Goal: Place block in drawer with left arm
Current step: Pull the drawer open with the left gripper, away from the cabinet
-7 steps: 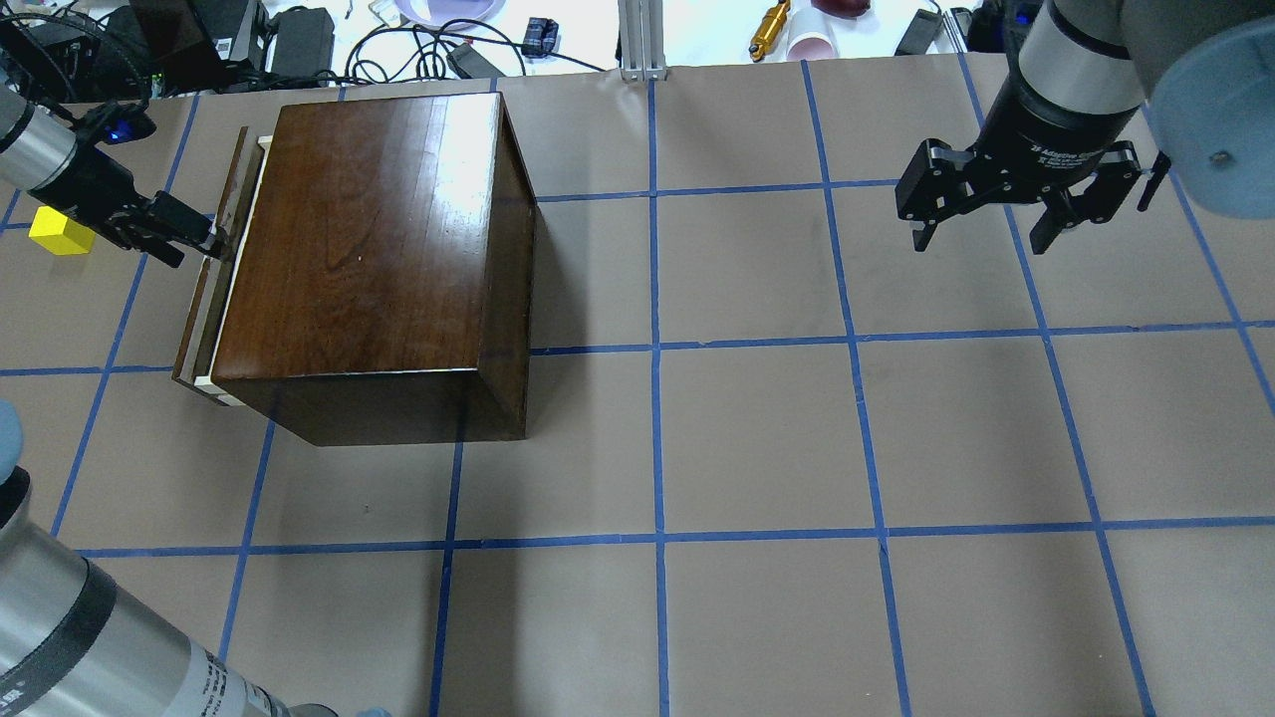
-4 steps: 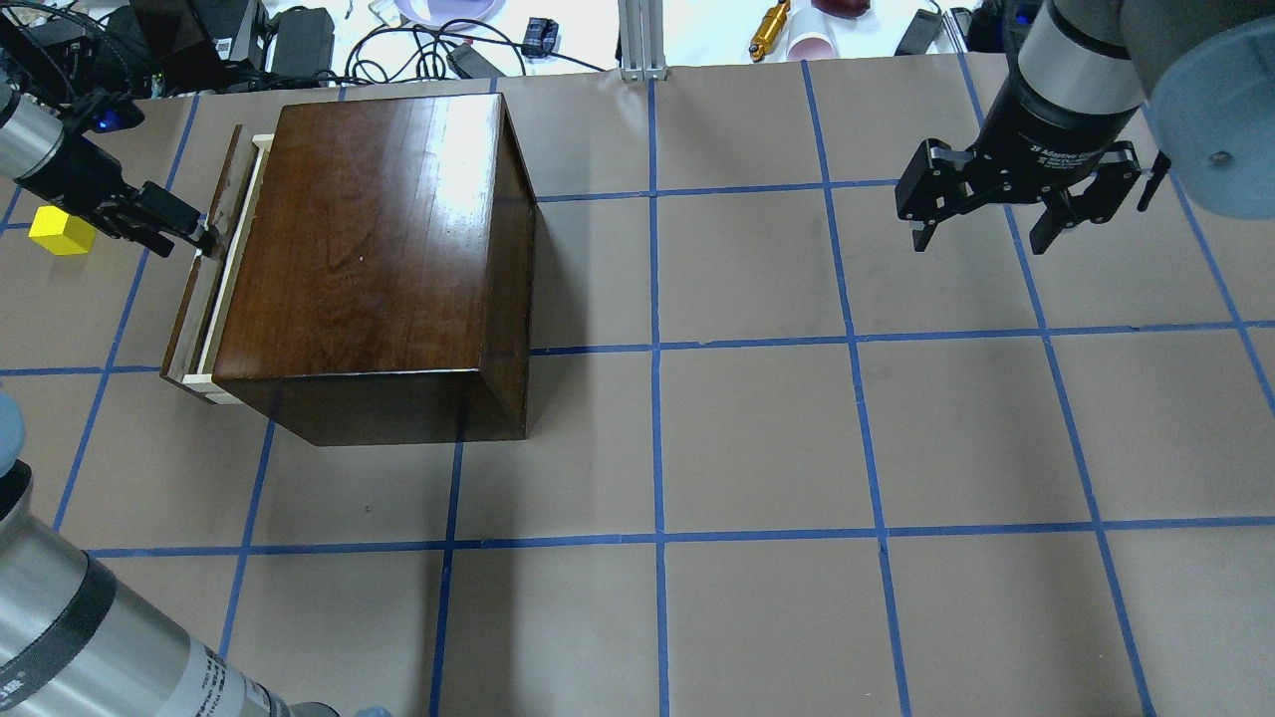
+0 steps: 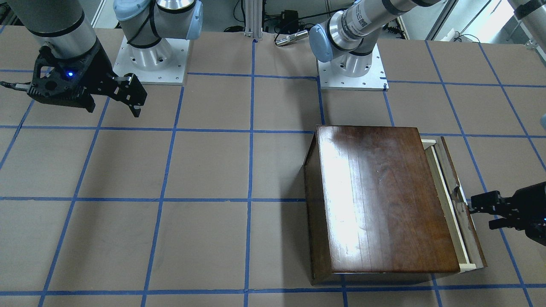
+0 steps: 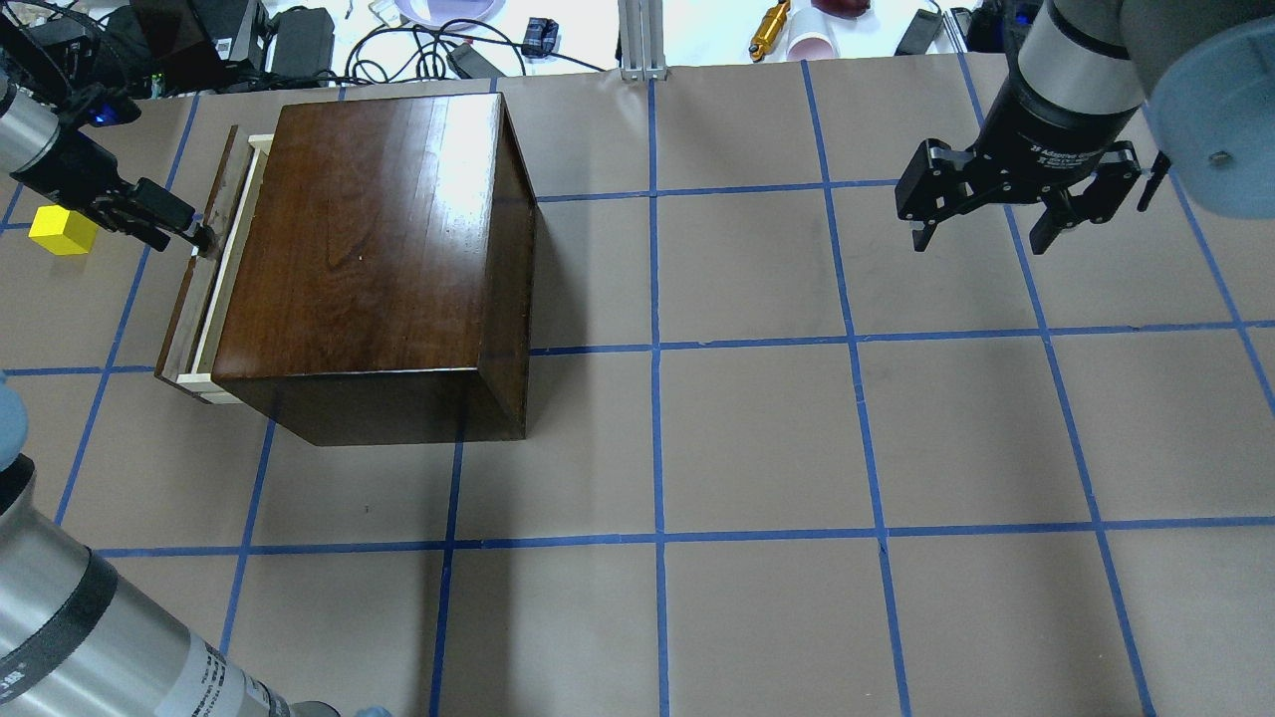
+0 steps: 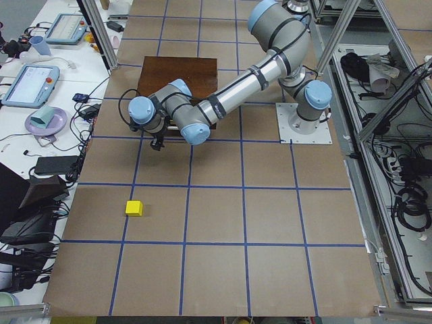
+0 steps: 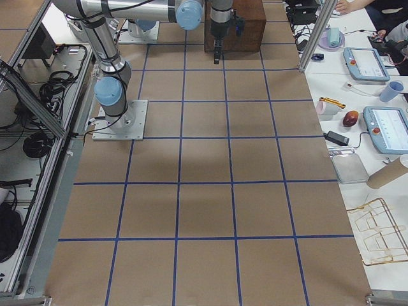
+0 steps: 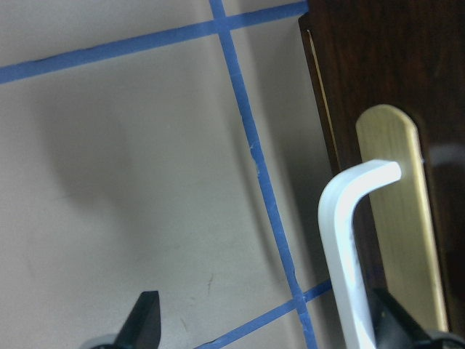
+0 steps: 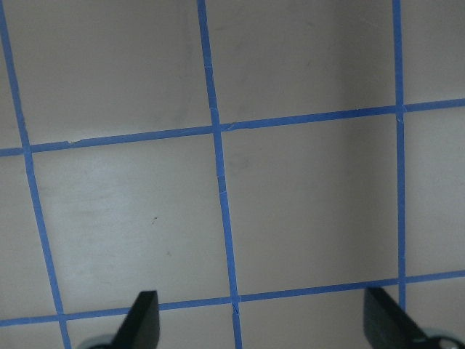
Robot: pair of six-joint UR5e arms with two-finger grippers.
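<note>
The yellow block (image 4: 62,231) lies on the table left of the dark wooden box (image 4: 369,239); it also shows in the exterior left view (image 5: 134,208). The drawer (image 4: 204,289) sticks out a little from the box's left side, showing a strip of its pale tray. My left gripper (image 4: 194,234) is at the drawer's dark front panel, between block and box. In the left wrist view its fingers (image 7: 149,320) stand wide apart, with the white handle (image 7: 349,240) between them, close to one finger. My right gripper (image 4: 981,244) is open and empty, high at the far right.
The box (image 3: 379,200) stands in the table's left half as I see it. Cables, tablets and small items (image 4: 299,40) lie beyond the far edge. Blue tape lines (image 4: 655,349) grid the brown table.
The drawer has slid further out of the box to the left, and my left gripper has moved left with it. The block and the right arm have not moved.
</note>
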